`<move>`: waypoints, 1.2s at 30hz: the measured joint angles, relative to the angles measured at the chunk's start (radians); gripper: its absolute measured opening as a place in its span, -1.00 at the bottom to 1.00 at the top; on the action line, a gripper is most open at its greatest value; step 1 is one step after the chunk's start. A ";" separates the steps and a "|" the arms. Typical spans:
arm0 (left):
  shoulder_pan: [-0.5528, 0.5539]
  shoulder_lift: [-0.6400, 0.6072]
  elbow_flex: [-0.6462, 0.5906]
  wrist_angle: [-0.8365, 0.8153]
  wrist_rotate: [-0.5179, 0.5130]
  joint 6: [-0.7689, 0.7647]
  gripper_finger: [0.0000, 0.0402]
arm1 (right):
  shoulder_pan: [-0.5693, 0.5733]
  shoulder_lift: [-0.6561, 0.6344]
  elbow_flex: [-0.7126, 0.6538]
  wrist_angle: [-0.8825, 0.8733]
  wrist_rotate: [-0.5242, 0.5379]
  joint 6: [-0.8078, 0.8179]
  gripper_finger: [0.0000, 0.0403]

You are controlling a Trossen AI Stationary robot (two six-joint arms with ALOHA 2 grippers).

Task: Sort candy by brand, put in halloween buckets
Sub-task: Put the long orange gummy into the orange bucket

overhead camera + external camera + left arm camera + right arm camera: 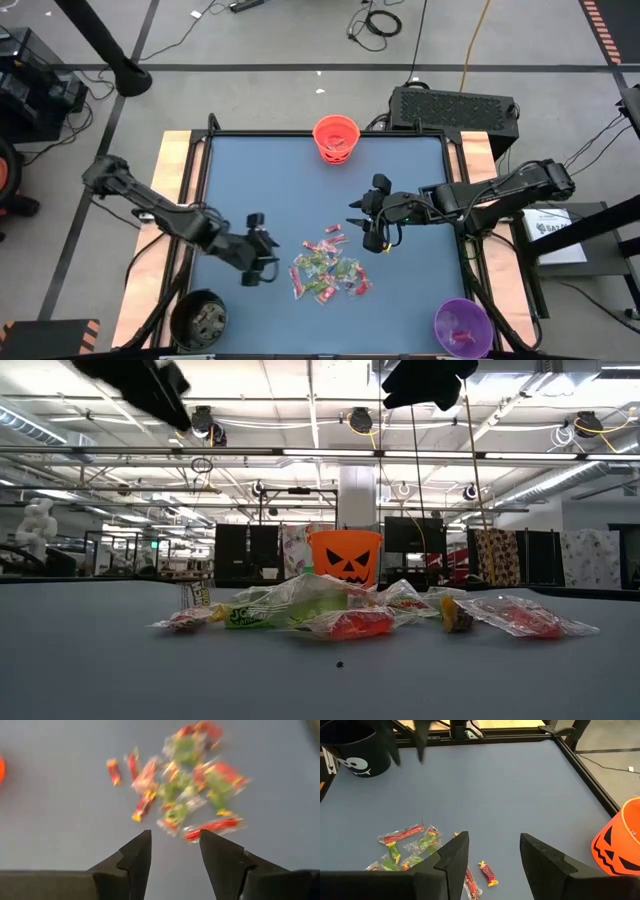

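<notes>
1. The candy [328, 268] lies in a loose pile on the blue table [260, 180], between the two grippers.
2. The left gripper [262, 262] hangs just beside the pile, fingers [134, 857] apart, holding nothing.
3. The right gripper [372, 228] hovers near the pile's far edge, fingers apart and empty.
4. The orange bucket [336, 138] stands beyond the pile; the black bucket [200, 318] and purple bucket [462, 326] flank its near side.

No legible text, only an unreadable green candy wrapper [262, 614] print and small print on the white box at the right.
</notes>
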 joint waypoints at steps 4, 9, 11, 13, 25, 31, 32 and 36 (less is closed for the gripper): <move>0.045 0.146 -0.001 0.033 0.100 -0.018 -0.14 | 0.000 0.000 0.000 -0.003 0.000 0.010 -0.16; 0.085 0.285 -0.001 0.096 0.211 -0.020 -0.14 | 0.001 0.000 0.000 -0.024 -0.004 0.034 -0.16; 0.096 0.315 -0.001 0.129 0.219 -0.020 -0.13 | 0.001 0.000 0.000 -0.028 -0.004 0.034 -0.16; 0.108 0.336 -0.001 0.147 0.226 -0.040 -0.13 | 0.001 0.000 0.000 -0.027 -0.003 0.034 -0.16; 0.163 0.424 -0.001 0.184 0.327 -0.034 -0.13 | 0.001 0.000 0.000 -0.027 0.000 0.035 -0.16; 0.163 0.470 0.001 0.245 0.416 -0.017 -0.14 | 0.001 0.000 0.000 -0.026 0.000 0.035 -0.16; 0.165 0.474 0.002 0.246 0.428 -0.013 -0.14 | 0.001 0.000 0.000 -0.026 0.000 0.035 -0.16; 0.165 0.482 0.003 0.252 0.439 0.018 -0.23 | 0.001 0.000 0.000 -0.024 0.000 0.035 -0.16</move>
